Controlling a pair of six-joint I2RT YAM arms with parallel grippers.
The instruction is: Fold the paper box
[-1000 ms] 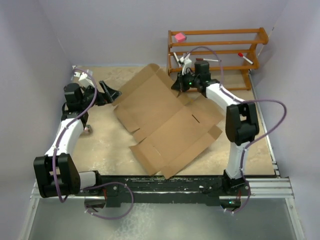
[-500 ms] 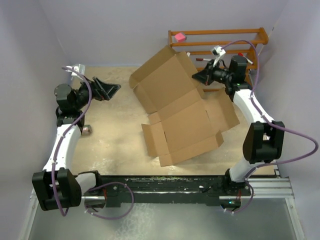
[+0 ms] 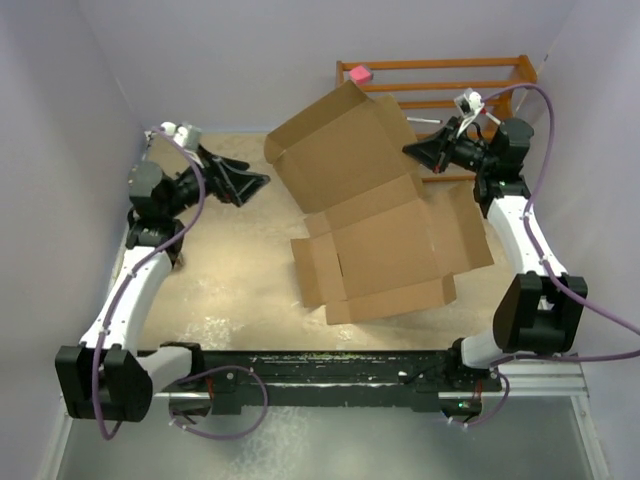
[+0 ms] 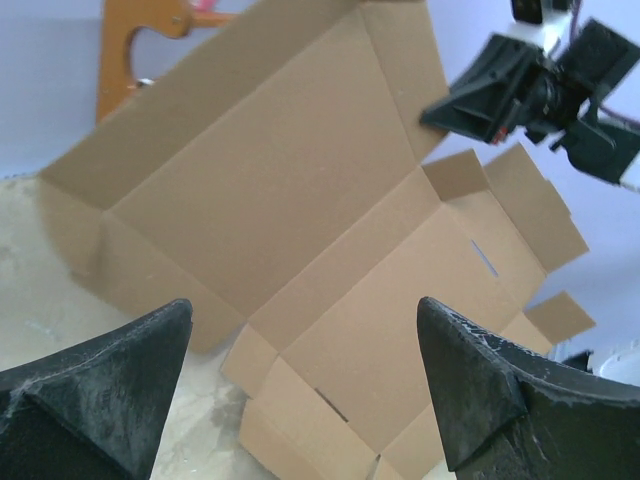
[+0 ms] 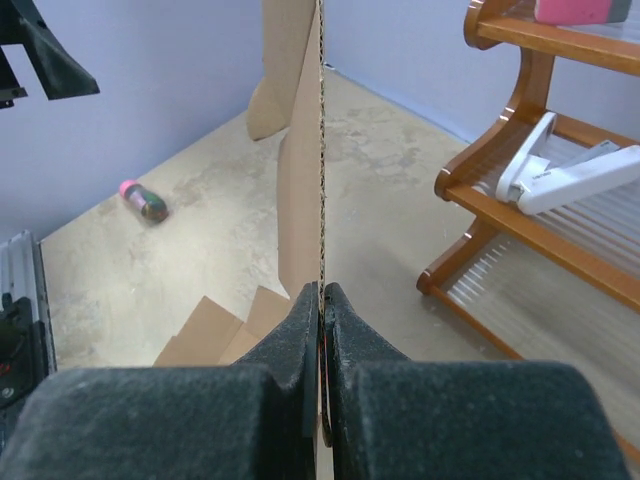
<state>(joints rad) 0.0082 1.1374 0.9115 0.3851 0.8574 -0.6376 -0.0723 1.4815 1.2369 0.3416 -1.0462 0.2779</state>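
Note:
The paper box [image 3: 385, 235] is a large brown cardboard cut-out, its near half lying on the table. Its far panel [image 3: 340, 145] stands tilted up. My right gripper [image 3: 412, 152] is shut on that raised panel's right edge. In the right wrist view the fingers [image 5: 322, 292] pinch the thin corrugated edge [image 5: 321, 150], which rises straight up from them. My left gripper [image 3: 262, 180] hangs open just left of the raised panel, apart from it. In the left wrist view the paper box [image 4: 270, 180] fills the gap between the wide jaws [image 4: 305, 305].
A wooden rack [image 3: 440, 90] stands at the back right, close behind the right gripper. A pink block [image 3: 360, 74] and a white tool [image 5: 570, 175] rest on it. A small pink-capped object [image 5: 145, 200] lies on the table at the left. Walls close in all round.
The right gripper has lifted the far panel from flat to standing and drawn back to the right. The whole sheet slid right. The left gripper moved in toward the raised panel.

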